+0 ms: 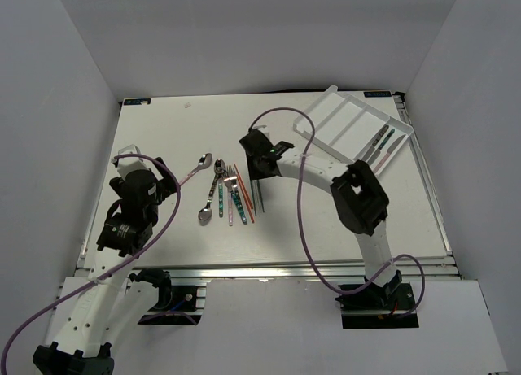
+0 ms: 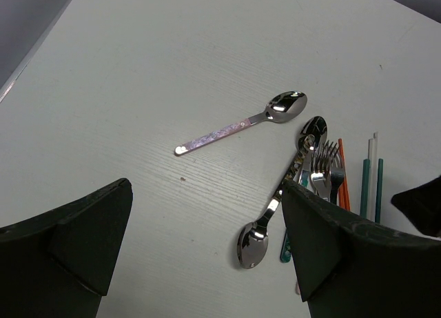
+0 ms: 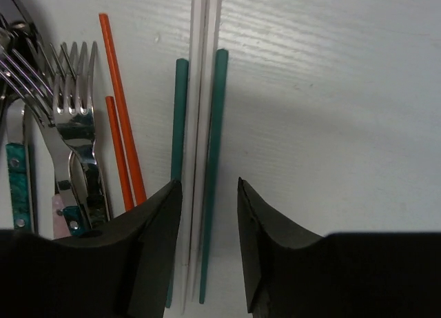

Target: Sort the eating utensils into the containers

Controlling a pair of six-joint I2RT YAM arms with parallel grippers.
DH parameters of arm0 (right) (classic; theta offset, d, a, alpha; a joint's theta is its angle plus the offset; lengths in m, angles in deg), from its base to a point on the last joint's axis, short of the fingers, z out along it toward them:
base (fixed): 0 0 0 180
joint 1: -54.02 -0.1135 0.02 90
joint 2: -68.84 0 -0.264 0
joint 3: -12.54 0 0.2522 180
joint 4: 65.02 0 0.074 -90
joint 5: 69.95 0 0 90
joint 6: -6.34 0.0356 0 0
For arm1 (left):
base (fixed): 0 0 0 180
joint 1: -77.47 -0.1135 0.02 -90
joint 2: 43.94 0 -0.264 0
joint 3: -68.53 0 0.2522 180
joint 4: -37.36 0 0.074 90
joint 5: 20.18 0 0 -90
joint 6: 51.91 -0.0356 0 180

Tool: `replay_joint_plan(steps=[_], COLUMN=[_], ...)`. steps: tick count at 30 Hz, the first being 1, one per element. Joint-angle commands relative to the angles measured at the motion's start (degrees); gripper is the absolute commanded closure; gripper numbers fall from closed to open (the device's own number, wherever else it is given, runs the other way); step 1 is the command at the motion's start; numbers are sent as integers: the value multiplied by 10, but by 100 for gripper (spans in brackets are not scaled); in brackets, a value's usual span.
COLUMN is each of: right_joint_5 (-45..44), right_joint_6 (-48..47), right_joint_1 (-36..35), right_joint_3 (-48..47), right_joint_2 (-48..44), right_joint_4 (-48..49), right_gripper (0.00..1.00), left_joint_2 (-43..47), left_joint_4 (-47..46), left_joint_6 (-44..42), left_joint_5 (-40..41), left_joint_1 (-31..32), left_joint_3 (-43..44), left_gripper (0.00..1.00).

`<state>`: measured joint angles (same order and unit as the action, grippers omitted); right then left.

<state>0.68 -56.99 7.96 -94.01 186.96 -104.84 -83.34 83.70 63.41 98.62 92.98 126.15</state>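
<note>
The right wrist view is showing the right gripper standing narrowly parted astride white and teal chopsticks near the table's middle, their near ends hiding beneath it. The left gripper is gaping wide near the left edge. Overhead, the tray is lying at the far right corner.

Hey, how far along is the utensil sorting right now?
Early. Done: a few utensils lie in the white tray. In hand: the right gripper straddles the white and teal chopsticks, not yet shut. The left gripper is open, empty. Left: spoons, forks and orange chopsticks on the table.
</note>
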Motion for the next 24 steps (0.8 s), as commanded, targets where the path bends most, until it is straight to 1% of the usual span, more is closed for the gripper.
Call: replay_joint_plan(steps=[1,4,7,11,12,13,24], right_joint_5=[-28,-31,-31,-28,-26,-23,-8], right_joint_6=[6,7,7,3,1,-2,-5], right_joint_1=[-9,-13,-13,-13,-13,-13,-8], right_joint_3=[-53,-70,-62,-56,-56,-55,-68], right_joint_2=[29,52,53,53,54,54,90], right_joint_4=[-33,-47,-42,-36,-33,-30,-34], right_gripper=[57,58,61,62,64,67,68], left_joint_2=[2,1,4,4,4,4,5], left_joint_4=[0,-1,-1,-1,-1,-2,-1], left_joint_6=[-3,-3,-4,-4,-4,-4,-4], left_joint_5=[6,3,2,1,1,1,2], left_joint_1=[1,1,2,1,1,1,1], left_joint_3=[-1,-1,-1,-1,-1,-1,-1], left_gripper=[2,2,2,2,2,2,2])
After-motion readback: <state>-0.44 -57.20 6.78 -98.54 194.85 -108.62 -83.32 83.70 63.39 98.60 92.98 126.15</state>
